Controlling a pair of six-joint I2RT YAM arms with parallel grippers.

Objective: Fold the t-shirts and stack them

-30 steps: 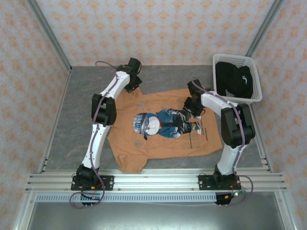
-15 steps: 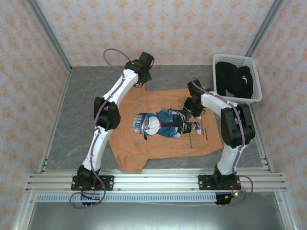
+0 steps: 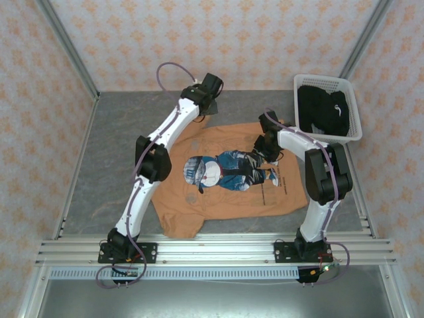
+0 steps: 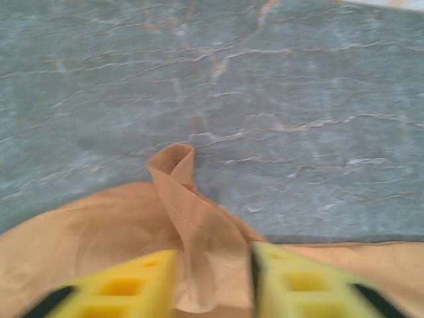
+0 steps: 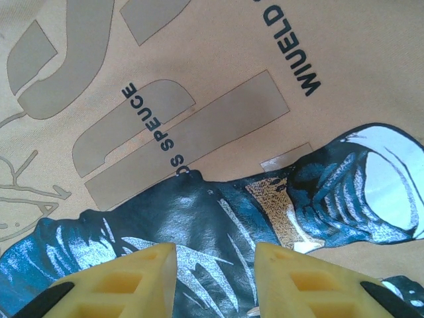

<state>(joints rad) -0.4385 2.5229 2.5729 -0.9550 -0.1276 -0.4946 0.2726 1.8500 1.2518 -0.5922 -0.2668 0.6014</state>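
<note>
Observed from the near edge of the table (image 3: 112,152), behind the arm bases:

1. Orange tee (image 3: 232,199) lies spread flat on the grey table, print (image 3: 222,171) facing up, between the two arms. One sleeve (image 3: 182,225) sticks out at its near left corner.

2. Left gripper (image 3: 207,106) is reached out over the tee's far edge. In the wrist view the gripper (image 4: 213,265) has its yellow fingers (image 4: 119,285) standing apart. A raised pleat (image 4: 175,172) of the tee (image 4: 99,225) stands between them and curls over at its tip, just where the tee's edge meets bare table (image 4: 265,99). The cloth is not pinched.

3. Right gripper (image 3: 266,149) is low over the tee's right half, at the end of the print. Its wrist view shows the gripper (image 5: 215,265) with jaws apart and nothing between them. Beneath lies flat cloth (image 5: 199,53), the dark blue figure (image 5: 199,225) and printed lettering (image 5: 156,126). Whether the fingertips touch the tee cannot be told.

4. Basket (image 3: 321,78), white and slotted, stands just beyond the tee's far right corner, apart from it. Black tee (image 3: 321,112) sits bunched inside, a white mark (image 3: 340,109) showing
</note>
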